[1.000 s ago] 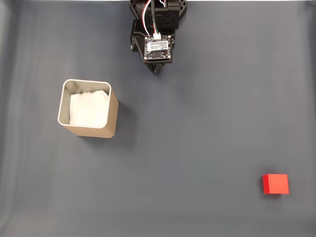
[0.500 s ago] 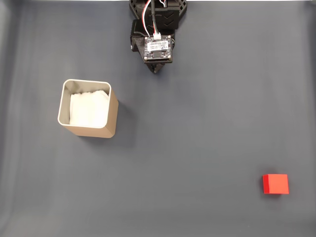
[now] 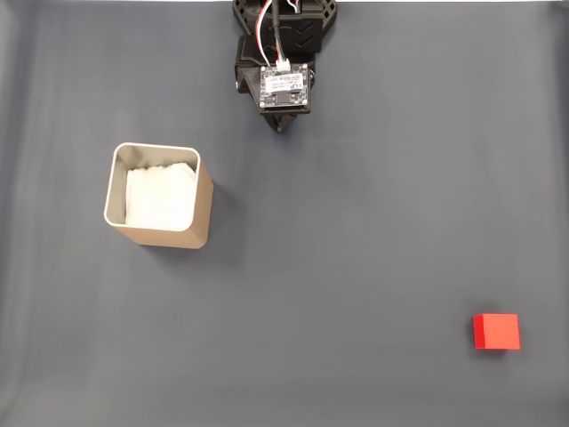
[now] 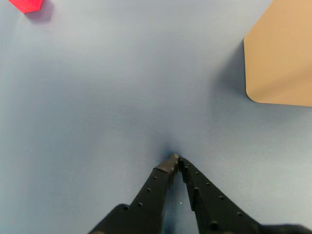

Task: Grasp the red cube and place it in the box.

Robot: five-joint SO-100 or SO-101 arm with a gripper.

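The red cube (image 3: 496,332) rests on the grey mat at the lower right of the fixed view; in the wrist view a corner of the red cube (image 4: 27,5) shows at the top left. The box (image 3: 159,196), tan with a silvery rim and white lining, stands upright at the left of the fixed view, and its tan wall (image 4: 282,58) fills the wrist view's upper right. My gripper (image 3: 282,127) is folded back at the top centre, far from both. In the wrist view the gripper (image 4: 176,160) is shut, tips together just above the mat, holding nothing.
The arm's base and a small circuit board (image 3: 284,85) sit at the top edge of the fixed view. The grey mat (image 3: 356,231) stretches flat between box and cube with nothing on it.
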